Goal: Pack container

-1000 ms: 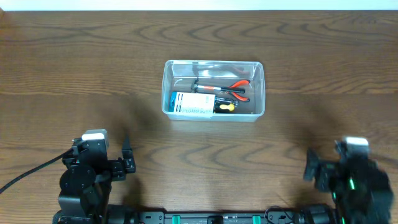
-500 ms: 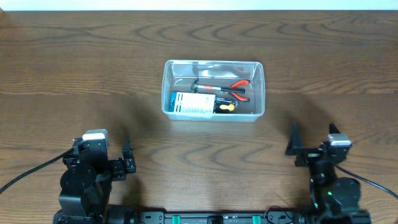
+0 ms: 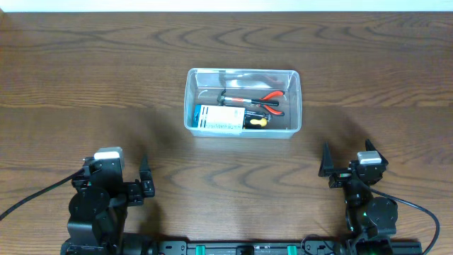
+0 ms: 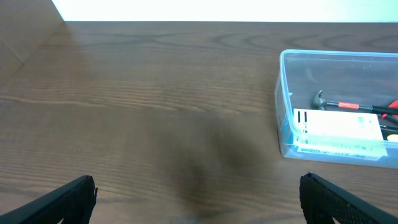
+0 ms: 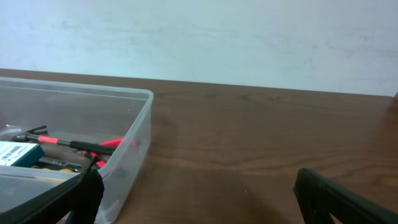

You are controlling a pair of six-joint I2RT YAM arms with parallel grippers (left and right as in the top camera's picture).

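The clear plastic container (image 3: pixel 297 99) stands at the table's middle back. It holds a blue-and-white box (image 3: pixel 219 119), red-handled pliers (image 3: pixel 270 98), a small hammer and a yellow-tipped tool. It also shows in the left wrist view (image 4: pixel 283 118) and the right wrist view (image 5: pixel 134 140). My left gripper (image 3: pixel 145 178) is open and empty near the front left. My right gripper (image 3: pixel 348 167) is open and empty near the front right, well short of the container.
The wooden table (image 3: pixel 85 85) spreads bare around the container. A pale wall (image 5: pixel 249 37) rises behind the far edge. A black cable (image 3: pixel 28 198) trails off the left arm at the front left.
My right arm has pulled in to the left and settled at the front right, jaws open. The left arm and the container have not moved.
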